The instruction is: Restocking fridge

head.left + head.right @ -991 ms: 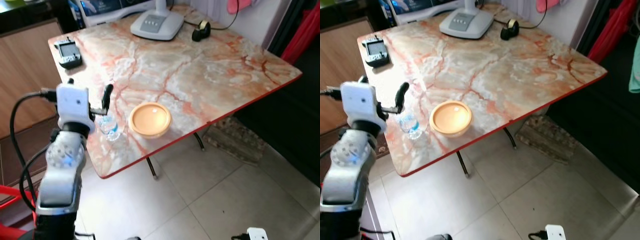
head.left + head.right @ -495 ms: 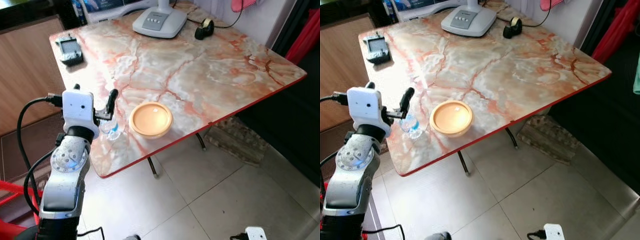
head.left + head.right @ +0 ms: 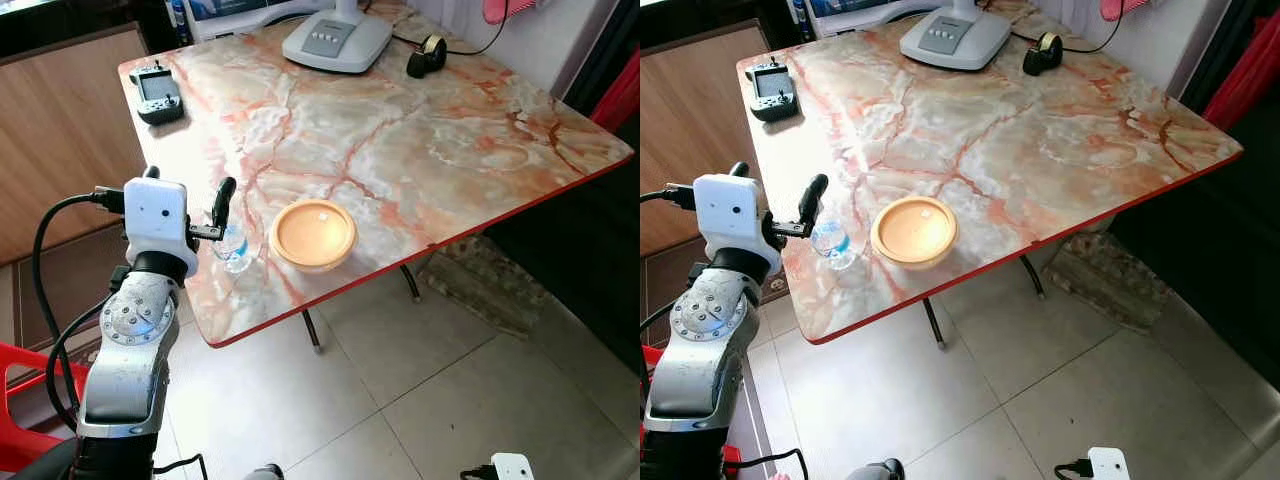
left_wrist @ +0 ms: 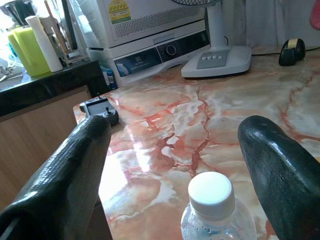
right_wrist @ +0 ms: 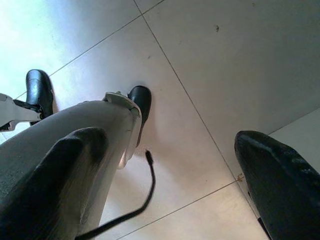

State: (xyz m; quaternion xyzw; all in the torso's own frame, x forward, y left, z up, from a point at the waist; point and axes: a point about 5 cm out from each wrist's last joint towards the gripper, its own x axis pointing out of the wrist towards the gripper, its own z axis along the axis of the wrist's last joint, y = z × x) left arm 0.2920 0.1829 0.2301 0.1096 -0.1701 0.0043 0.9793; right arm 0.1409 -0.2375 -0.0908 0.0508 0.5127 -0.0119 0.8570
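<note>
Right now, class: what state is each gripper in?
Left gripper: open, fingers either side of the water bottle, not closed on it.
Right gripper: open, holding nothing, hanging above the floor.

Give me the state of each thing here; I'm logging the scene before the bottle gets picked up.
Small clear plastic water bottle: upright, white cap on, near table edge.
Round orange bowl: upright, empty, beside the bottle.
Left hand: open, fingers either side of the bottle, not gripping.
Right hand: open, hanging over the floor.
White fan base: standing at table's far side.
</note>
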